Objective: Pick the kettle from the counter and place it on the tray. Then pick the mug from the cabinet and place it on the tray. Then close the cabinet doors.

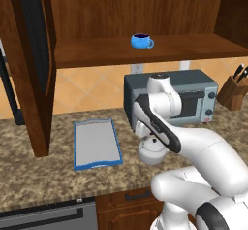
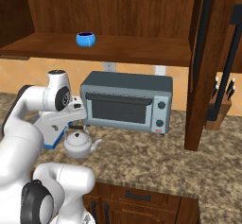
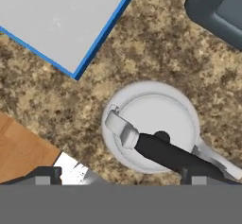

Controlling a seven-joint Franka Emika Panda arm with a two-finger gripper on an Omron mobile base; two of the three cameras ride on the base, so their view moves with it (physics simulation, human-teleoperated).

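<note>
- Left base view: The white arm folds forward and down over the desk (image 1: 29, 175), its wrist directly above the kettle (image 1: 151, 152), which stands between the tray (image 1: 96, 144) and the toaster oven (image 1: 193, 95). The mug (image 1: 141, 41) sits on the cabinet (image 1: 145, 10) shelf; an open cabinet door (image 1: 34, 54) hangs at left, a knife block (image 1: 233, 92) at right.
- Right base view: The gripper (image 2: 77, 125) hangs just above the kettle (image 2: 79, 144), at its dark handle; whether the jaws are spread or pinching cannot be told. The toaster oven (image 2: 127, 101) stands just behind.
- Hand view: The kettle (image 3: 150, 126) lies straight below, apart from the tray (image 3: 66, 20) corner; two dark fingertips (image 3: 45, 175) straddle it, set wide.
</note>
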